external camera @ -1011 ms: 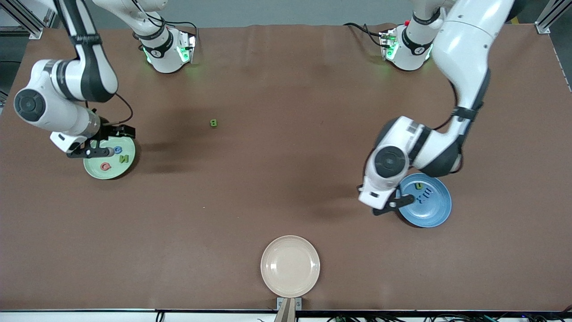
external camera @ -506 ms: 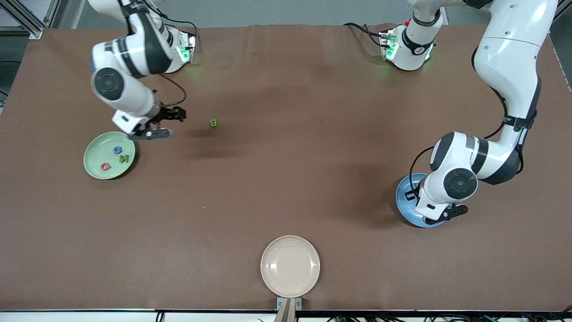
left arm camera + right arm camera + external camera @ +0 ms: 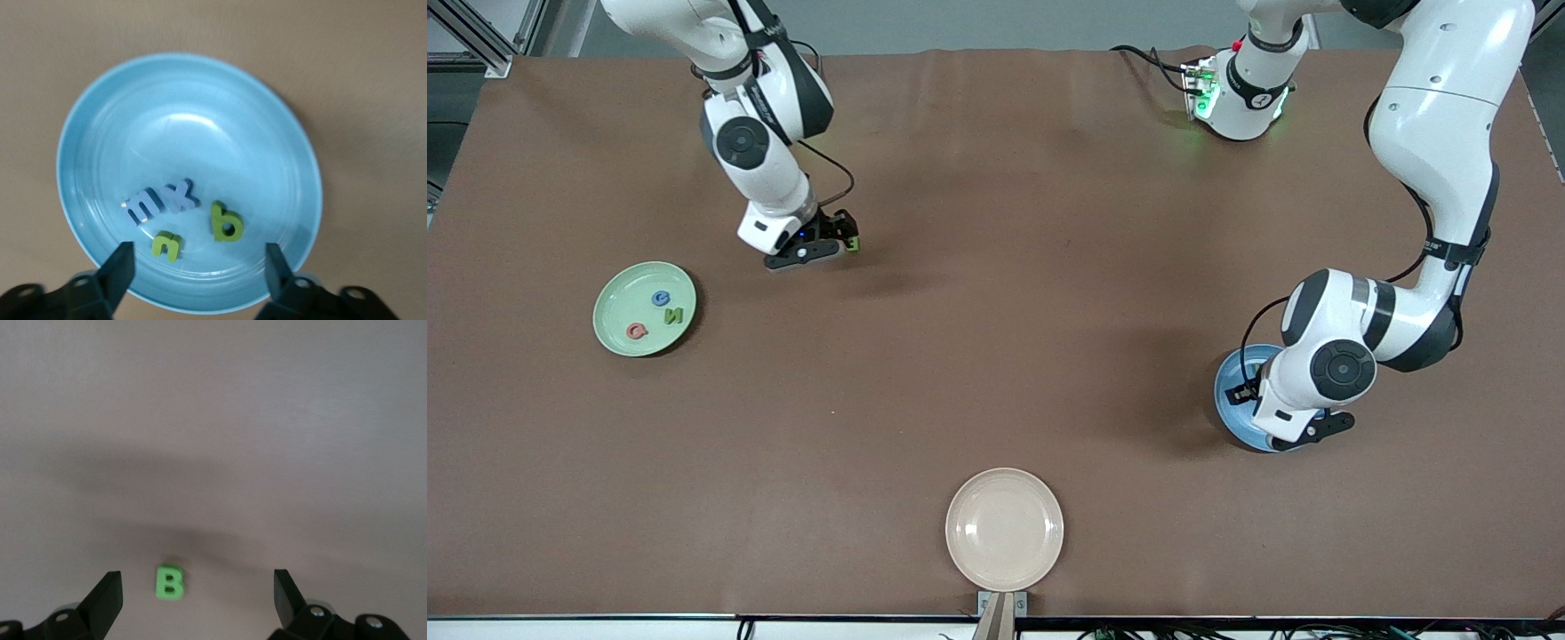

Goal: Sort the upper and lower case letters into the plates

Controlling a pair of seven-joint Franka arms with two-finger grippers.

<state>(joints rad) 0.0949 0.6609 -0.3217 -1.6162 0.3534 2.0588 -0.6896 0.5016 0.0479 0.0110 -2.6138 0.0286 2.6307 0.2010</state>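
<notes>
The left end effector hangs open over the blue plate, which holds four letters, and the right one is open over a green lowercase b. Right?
Not quite: in the right wrist view the green letter under the right end effector is an uppercase B. The rest holds.

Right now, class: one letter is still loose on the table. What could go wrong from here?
1. The open right gripper hangs over the green B, which sits off-centre between its fingers; closing may nudge it aside.
2. The open left gripper hangs over the blue plate, where four small letters cluster near the middle; another drop there could land on them.
</notes>
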